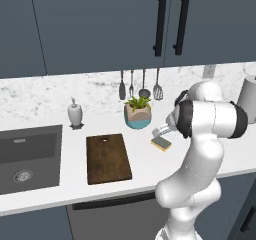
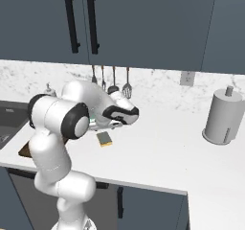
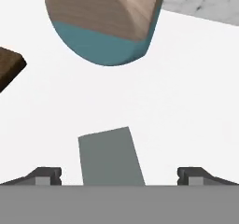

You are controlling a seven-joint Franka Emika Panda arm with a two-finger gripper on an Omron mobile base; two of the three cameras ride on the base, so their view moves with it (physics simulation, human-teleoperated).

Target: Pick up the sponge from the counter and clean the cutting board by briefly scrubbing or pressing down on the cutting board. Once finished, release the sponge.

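The sponge [image 1: 161, 143] [image 2: 104, 138] lies flat on the white counter [image 1: 148, 165], right of the dark brown cutting board [image 1: 107, 158]. My gripper [image 1: 162, 131] [image 2: 97, 125] hangs just above the sponge, open, fingers pointing down. In the hand view the sponge's grey-green top [image 3: 110, 157] sits between the two spread fingertips [image 3: 46, 175], slightly left of centre, and my gripper [image 3: 120, 175] holds nothing. A corner of the cutting board [image 3: 9, 66] shows at the left, and the board's edge [image 2: 24, 150] peeks out behind the arm.
A teal and wood plant pot [image 1: 137, 115] [image 3: 105, 27] stands close behind the sponge. Utensils [image 1: 140, 86] hang on the backsplash. A soap dispenser [image 1: 75, 113] and the dark sink [image 1: 25, 156] are at the left. A paper towel roll [image 2: 225, 116] stands at the right.
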